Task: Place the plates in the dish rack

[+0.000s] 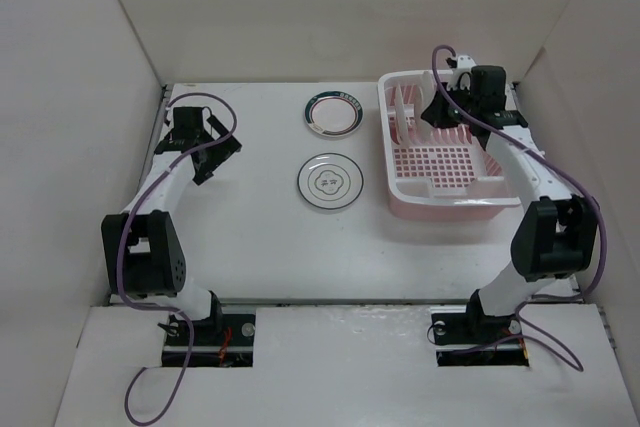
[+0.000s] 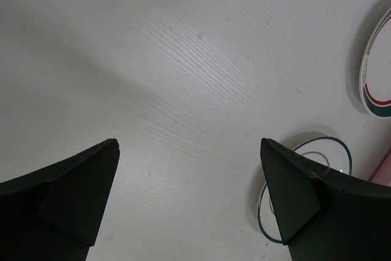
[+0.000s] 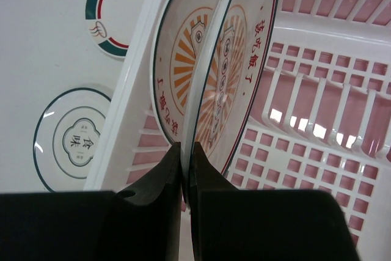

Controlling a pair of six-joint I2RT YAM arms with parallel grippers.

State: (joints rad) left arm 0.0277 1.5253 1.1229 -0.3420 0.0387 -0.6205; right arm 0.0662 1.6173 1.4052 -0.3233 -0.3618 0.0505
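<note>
My right gripper (image 3: 187,146) is shut on the rim of an orange sunburst plate (image 3: 244,71), which stands upright inside the pink-and-white dish rack (image 3: 317,145). A second sunburst plate (image 3: 180,59) stands upright just left of it in the rack. From above, this gripper (image 1: 440,112) is at the rack's (image 1: 445,205) far end. The green-banded plate (image 1: 334,113) and the thin-ringed plate (image 1: 330,183) lie flat on the table left of the rack. My left gripper (image 1: 218,155) is open and empty, hovering over bare table (image 2: 189,145) well left of both plates.
In the left wrist view the ringed plate (image 2: 333,151) peeks out behind the right finger, and the green-banded plate (image 2: 374,80) sits at the right edge. White walls enclose the table on the left, back and right.
</note>
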